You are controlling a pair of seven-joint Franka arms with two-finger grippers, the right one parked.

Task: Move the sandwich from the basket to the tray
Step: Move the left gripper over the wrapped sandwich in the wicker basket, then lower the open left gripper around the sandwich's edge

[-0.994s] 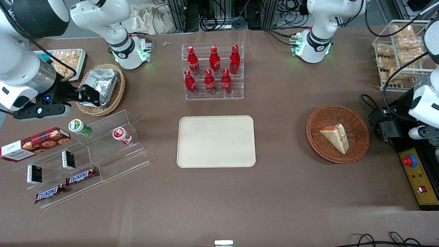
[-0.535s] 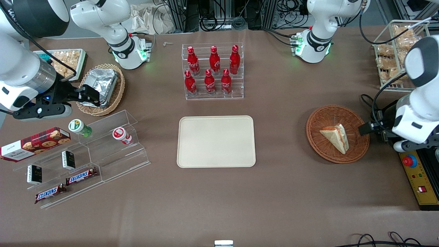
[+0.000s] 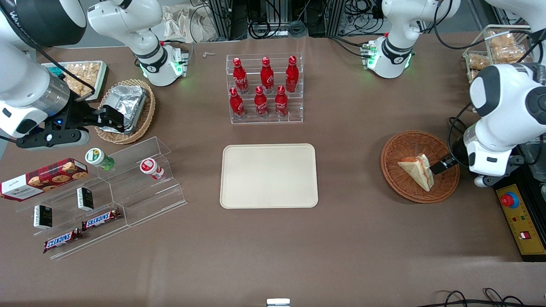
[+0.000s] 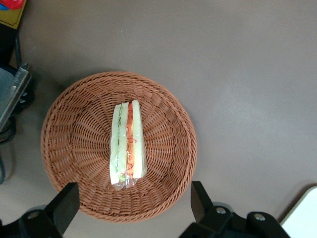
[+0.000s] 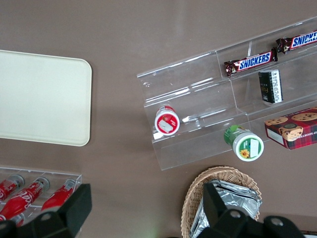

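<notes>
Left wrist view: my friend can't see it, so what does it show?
A triangular sandwich lies in the middle of a round brown wicker basket on a brown table. The open gripper hovers above the basket's edge, touching nothing.

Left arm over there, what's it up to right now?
The left arm's gripper hangs above the reddish-brown wicker basket, fingers open and not touching anything. The sandwich lies in the basket, ungrasped. The tray sits bare, toward the parked arm's end of the table from the basket. The pick hasn't happened yet.
</notes>
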